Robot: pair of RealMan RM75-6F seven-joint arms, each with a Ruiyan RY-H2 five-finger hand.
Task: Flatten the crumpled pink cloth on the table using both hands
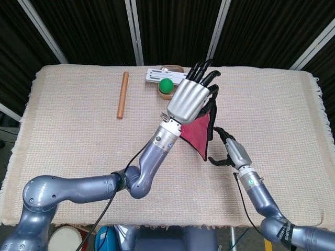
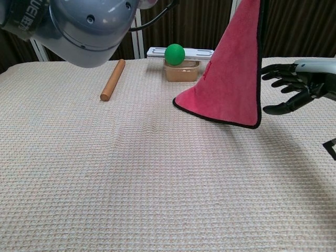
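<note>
While hanging from left robot hand (image 1: 189,99), pink cloth (image 2: 231,79) only partly airborne

White lettering runs along the right forearm (image 1: 287,231) near the lower right corner of the head view, too small to read; part of a word, "UEI", shows on the left arm's grey housing (image 2: 31,13) at the top left of the chest view.
</note>
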